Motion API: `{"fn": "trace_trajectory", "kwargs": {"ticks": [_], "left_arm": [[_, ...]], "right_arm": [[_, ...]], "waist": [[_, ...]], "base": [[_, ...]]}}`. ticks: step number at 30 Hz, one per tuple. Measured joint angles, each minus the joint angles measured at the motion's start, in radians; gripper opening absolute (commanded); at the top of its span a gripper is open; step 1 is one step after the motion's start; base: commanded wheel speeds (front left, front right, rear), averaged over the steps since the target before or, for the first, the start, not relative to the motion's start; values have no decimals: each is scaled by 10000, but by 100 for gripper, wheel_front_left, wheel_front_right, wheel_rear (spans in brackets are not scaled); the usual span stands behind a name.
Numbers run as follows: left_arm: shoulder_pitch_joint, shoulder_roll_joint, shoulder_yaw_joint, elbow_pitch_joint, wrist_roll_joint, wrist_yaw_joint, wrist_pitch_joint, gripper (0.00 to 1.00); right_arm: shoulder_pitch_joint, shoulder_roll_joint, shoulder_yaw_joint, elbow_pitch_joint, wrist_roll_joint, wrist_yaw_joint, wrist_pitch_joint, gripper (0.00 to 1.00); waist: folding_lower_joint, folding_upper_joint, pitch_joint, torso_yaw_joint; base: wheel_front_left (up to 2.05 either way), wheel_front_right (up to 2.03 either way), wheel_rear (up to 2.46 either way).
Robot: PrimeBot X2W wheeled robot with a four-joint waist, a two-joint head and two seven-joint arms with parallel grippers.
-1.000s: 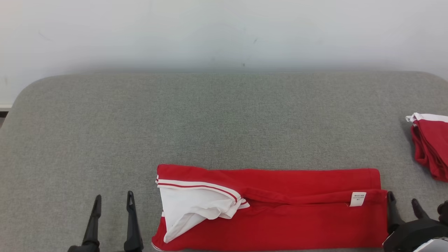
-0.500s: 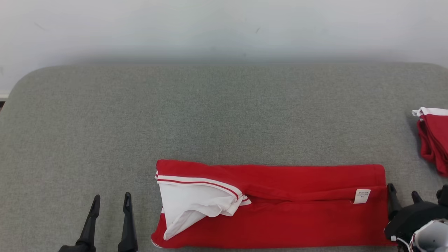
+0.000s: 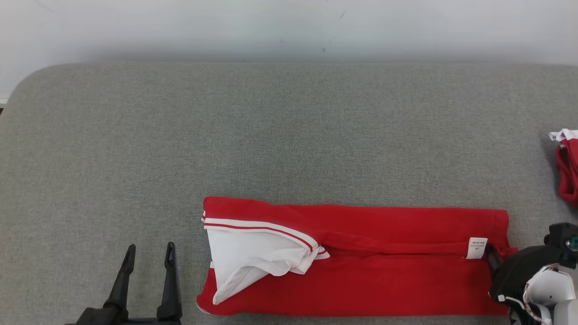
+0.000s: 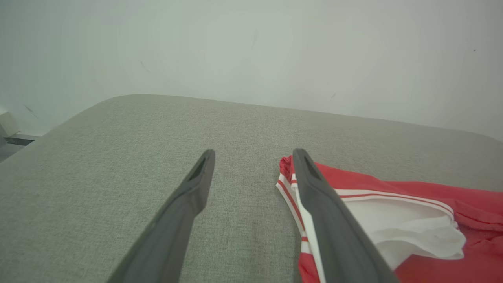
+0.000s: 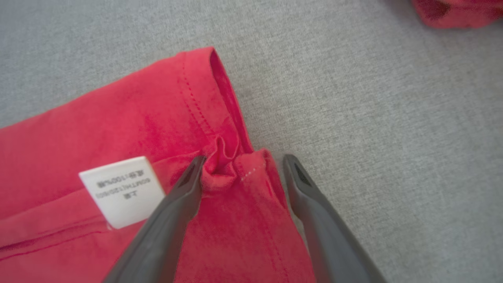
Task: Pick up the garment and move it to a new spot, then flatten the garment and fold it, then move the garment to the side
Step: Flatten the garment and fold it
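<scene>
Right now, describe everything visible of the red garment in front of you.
The red garment lies folded into a long flat band on the grey padded surface, near its front edge. It looks like soft knit cloth. At its left end a white panel edged with red-and-white stripes is turned over. Near its right end a white label sticks out of a fold. The right claw is open astride the puckered, stitched hem corner, one finger touching it. The left claw stands apart.

The head camera looks down on the grey fabric surface [image 3: 289, 135]. Both wrist cameras sit close, sharing its red folded garment [image 3: 397, 280].
</scene>
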Motion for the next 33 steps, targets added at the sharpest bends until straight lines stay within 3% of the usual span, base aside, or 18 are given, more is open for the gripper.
{"fn": "trace_trajectory", "kwargs": {"ticks": [9,10,11,17,26,33], "left_arm": [[-51,2,-102,88,-173,0,0,100],[-51,-2,-121,98,-173,0,0,100],[-51,0,-123,102,-173,2,0,100],[-47,0,-155,117,-190,31,0,100],[1,0,-176,79,-291,119,0,100],[-25,-2,-215,128,-339,148,0,100]], "right_arm": [[-209,-458,779,119,380,-33,1584,100],[-216,-462,853,92,426,-33,1699,42],[-217,-472,949,44,479,-33,1766,0],[-224,-518,846,-159,621,-29,1603,0],[81,-222,-1860,-1615,-460,0,897,0],[105,-69,-2311,-2619,-1279,0,769,0]], "waist": [[-1,0,41,131],[-1,-1,34,141],[-1,-1,30,152],[-1,0,-26,199],[-1,0,-64,275],[0,0,-73,116]], "base": [[0,0,0],[0,0,0],[0,0,0],[0,0,0],[0,0,0],[0,0,0]]}}
